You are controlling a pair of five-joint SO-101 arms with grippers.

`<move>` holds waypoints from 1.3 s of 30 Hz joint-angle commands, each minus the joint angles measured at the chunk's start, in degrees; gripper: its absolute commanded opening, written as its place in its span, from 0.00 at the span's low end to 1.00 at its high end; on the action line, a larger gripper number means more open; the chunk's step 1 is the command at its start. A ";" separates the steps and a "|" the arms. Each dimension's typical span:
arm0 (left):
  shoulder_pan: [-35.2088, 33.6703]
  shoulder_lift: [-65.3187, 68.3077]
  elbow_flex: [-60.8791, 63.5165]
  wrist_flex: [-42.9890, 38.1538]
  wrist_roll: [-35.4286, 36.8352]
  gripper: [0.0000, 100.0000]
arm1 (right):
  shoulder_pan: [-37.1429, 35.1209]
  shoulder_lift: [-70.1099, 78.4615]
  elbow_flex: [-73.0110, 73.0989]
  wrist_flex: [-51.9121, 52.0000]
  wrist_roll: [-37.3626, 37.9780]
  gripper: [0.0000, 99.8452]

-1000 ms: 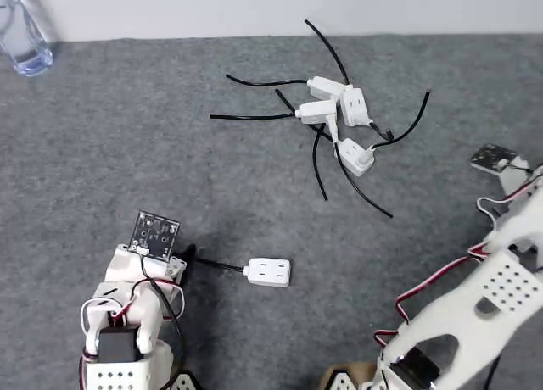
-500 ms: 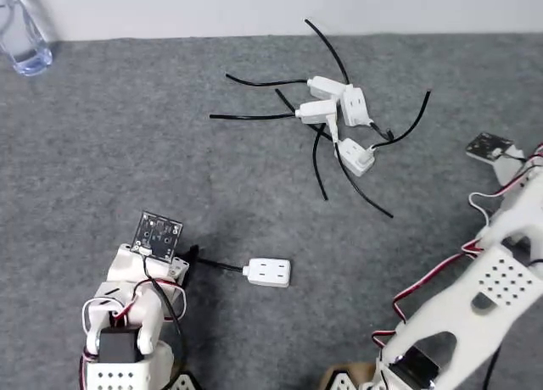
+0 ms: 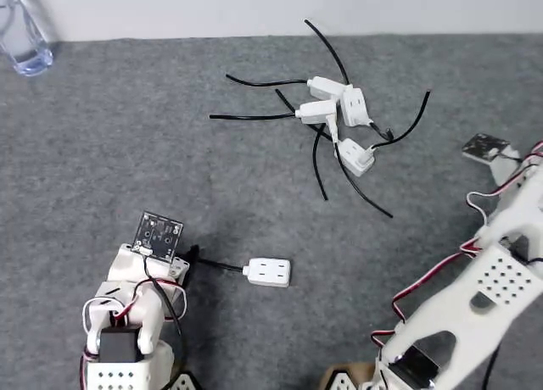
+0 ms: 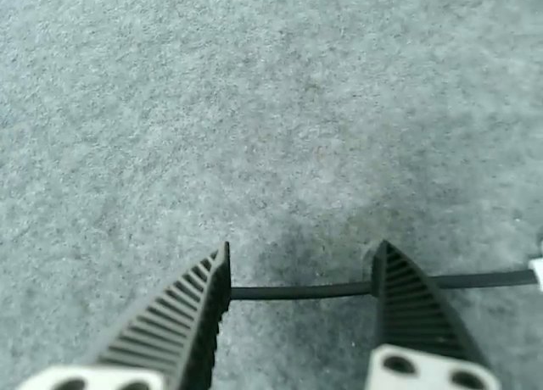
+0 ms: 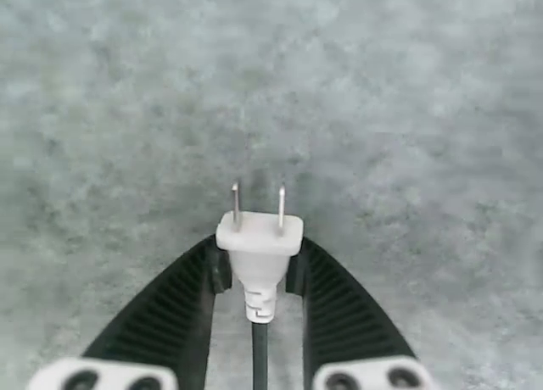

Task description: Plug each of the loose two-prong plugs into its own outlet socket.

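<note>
A white outlet socket (image 3: 268, 272) with a short black cord (image 3: 216, 265) lies on the grey carpet near the front left. My left gripper (image 3: 187, 258) sits at the cord's free end. In the left wrist view the left gripper (image 4: 301, 259) is open, its two ribbed fingers (image 4: 182, 322) straddling the cord (image 4: 301, 291), which runs across between them. My right gripper (image 5: 257, 259) is shut on a white two-prong plug (image 5: 259, 237), prongs pointing away from it above the carpet. The right arm (image 3: 501, 237) stands at the right edge.
A tangle of several white plug and socket pieces (image 3: 339, 110) with black cords (image 3: 254, 116) lies at the back centre. A clear bottle (image 3: 21, 34) stands in the far left corner. A white wall runs along the carpet's back edge.
The right arm has shifted slightly toward the back and left, carrying its plug. The left arm and the socket have not moved.
</note>
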State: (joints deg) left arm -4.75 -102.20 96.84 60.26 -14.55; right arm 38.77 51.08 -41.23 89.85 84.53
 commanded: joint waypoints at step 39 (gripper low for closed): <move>2.73 0.26 -0.31 -1.32 0.26 0.25 | -23.43 -50.42 36.84 11.03 1.23 0.01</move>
State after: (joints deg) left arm -2.46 -102.20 96.84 60.26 -14.55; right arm 14.07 7.12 -5.80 98.64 83.91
